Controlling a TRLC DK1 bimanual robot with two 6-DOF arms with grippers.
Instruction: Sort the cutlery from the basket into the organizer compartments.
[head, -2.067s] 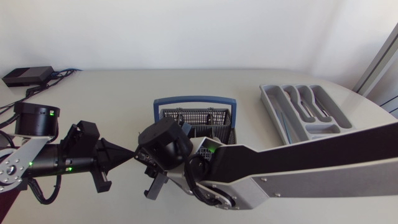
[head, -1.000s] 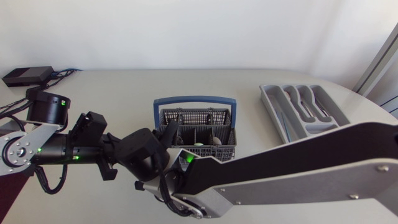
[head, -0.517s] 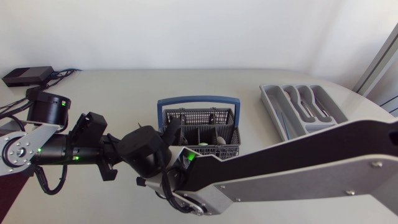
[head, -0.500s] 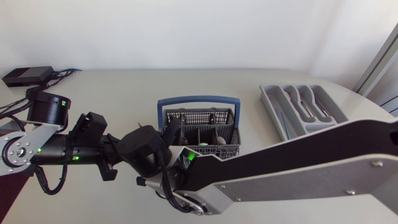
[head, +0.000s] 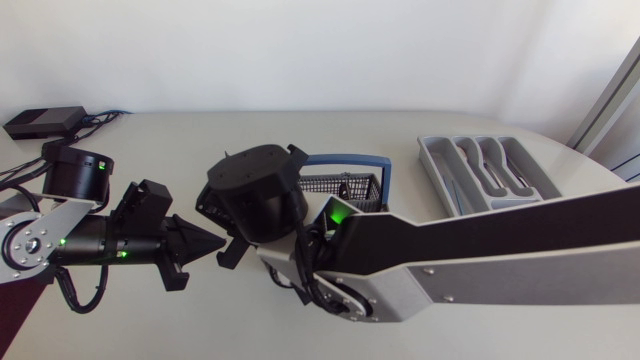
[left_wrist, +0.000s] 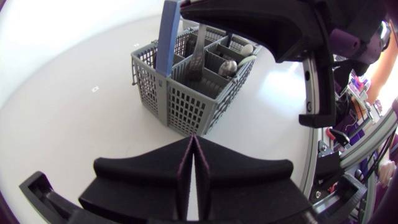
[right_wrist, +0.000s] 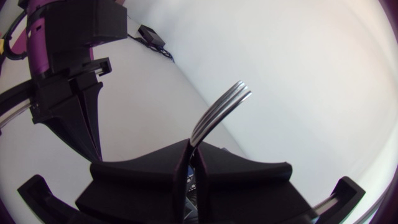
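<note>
Pale bench (head: 180, 150) under our two arms (head: 500, 270) carries one organizer (head: 432, 160) holding several pieces and, at its 9 o'clock, one basket (head: 350, 186) with at least two spoons (left_wrist: 227, 66). Our left fingers (left_wrist: 155, 180) are pressed together, empty, at the basket's 8 o'clock. Our right fingers (right_wrist: 143, 177) pinch one fork (right_wrist: 219, 112) by its handle, tines outward.

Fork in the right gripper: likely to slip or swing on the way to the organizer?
The fork looks like polished metal: probably stiff, but slick. The right gripper pinches it along a narrow line with the tines sticking well out, so it may pivot if swung fast. It looks slim, so it is likely light.
</note>
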